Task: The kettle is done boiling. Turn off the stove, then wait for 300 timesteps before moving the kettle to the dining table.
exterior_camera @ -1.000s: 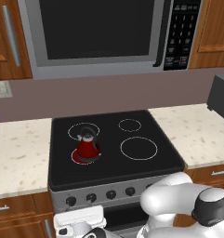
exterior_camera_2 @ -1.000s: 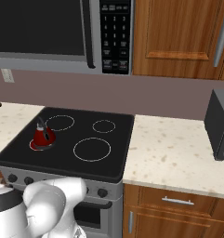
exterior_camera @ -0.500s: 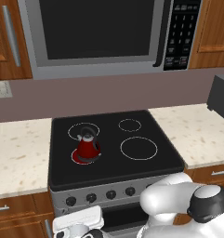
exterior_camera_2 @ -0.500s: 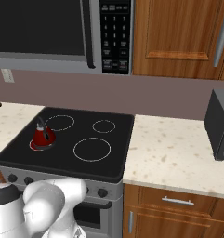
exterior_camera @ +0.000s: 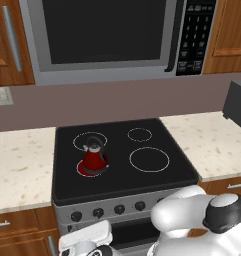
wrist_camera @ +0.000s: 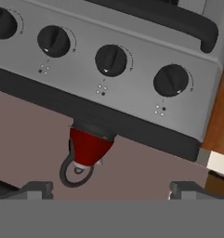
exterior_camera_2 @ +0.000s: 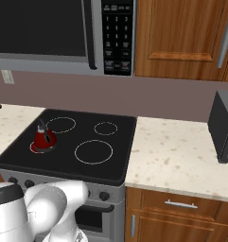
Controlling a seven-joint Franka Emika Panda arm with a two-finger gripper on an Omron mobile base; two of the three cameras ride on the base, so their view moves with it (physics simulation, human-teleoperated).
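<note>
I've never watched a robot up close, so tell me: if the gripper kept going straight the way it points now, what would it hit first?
Probably the stove's steel front panel, near its dark knobs. The open gripper faces that panel; depth is hard to judge.

A red kettle (exterior_camera: pixel 94 160) with a grey lid and dark handle is seen on a black stove (exterior_camera: pixel 123 170) marked with white rings. The stove front is steel grey with dark knobs (wrist_camera: pixel 111 60). The countertop (exterior_camera_2: pixel 181 158) is beige and speckled, the cabinets (exterior_camera_2: pixel 179 38) brown wood, the microwave (exterior_camera: pixel 112 37) grey with a black door.
</note>
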